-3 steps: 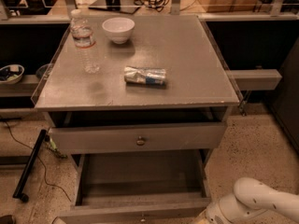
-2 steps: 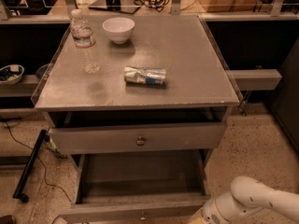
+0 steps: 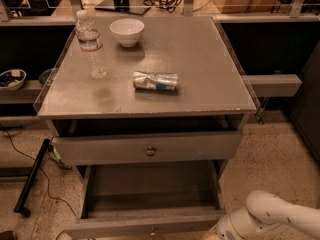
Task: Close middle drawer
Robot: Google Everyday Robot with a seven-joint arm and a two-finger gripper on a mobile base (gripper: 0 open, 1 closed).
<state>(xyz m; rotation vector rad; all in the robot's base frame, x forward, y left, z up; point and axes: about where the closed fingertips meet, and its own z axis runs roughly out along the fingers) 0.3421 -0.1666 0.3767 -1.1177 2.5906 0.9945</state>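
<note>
One job open here: pushing the middle drawer [image 3: 150, 184] home. Nearest, at the bottom edge toward the right, the gripper [image 3: 222, 233] on the end of the white arm [image 3: 280, 216], just beside the right end of that drawer's low front and cut off by the frame. It is shut; cannot tell whether it touches or holds anything.

Just beyond, the drawer itself: pulled well out, bare grey floor exposed, small round knob [image 3: 152, 230] at the centre of the front. Above and behind it, the top drawer [image 3: 100, 149] with its taller front and brass-coloured knob [image 3: 151, 150], standing slightly proud of the carcass.

Farther back, on the grey tabletop [image 3: 200, 64]: a silver-and-blue can [image 3: 155, 81] lying on its side, an upright water bottle [image 3: 91, 46] toward the left, and a white bowl [image 3: 127, 31] near the far edge.

Likely trouble from here:
- Pressing at the right end rather than near the knob, skewing the drawer so it binds on its runners.
- Riding up over the low front and into the open box, or slipping past the corner toward the cabinet's right leg.
- Shoving too hard, jolting the table enough to tip the bottle or roll the can.
</note>
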